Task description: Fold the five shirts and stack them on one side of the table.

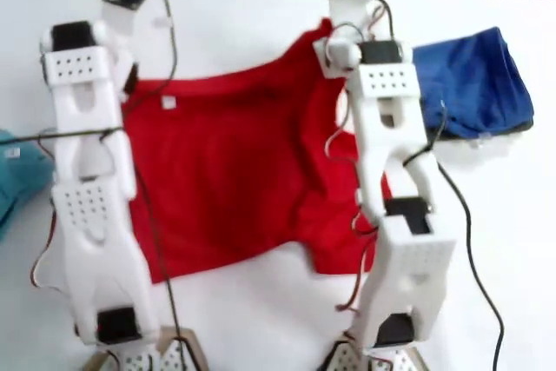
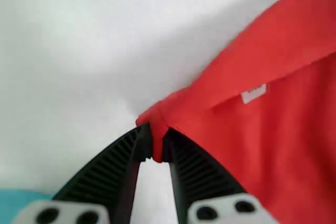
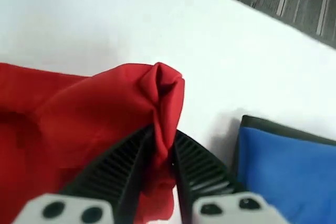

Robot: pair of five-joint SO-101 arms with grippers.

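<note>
A red shirt [image 1: 226,180] lies spread across the middle of the white table [image 1: 243,15], with a small white label near its far edge. My left gripper [image 2: 156,145] is shut on the shirt's far left corner [image 2: 152,119]. The right gripper [image 3: 164,148] is shut on a bunched fold of the red shirt [image 3: 160,93] at its far right corner, lifted a little off the table. In the high view the left arm [image 1: 87,171] runs along the shirt's left side and the right arm [image 1: 391,171] along its right side.
A folded blue shirt [image 1: 473,80] rests on a dark one at the far right of the table, also seen as blue cloth [image 3: 289,171] close beside the right gripper. A teal shirt [image 1: 17,175] lies at the left edge. Cables trail along both arms.
</note>
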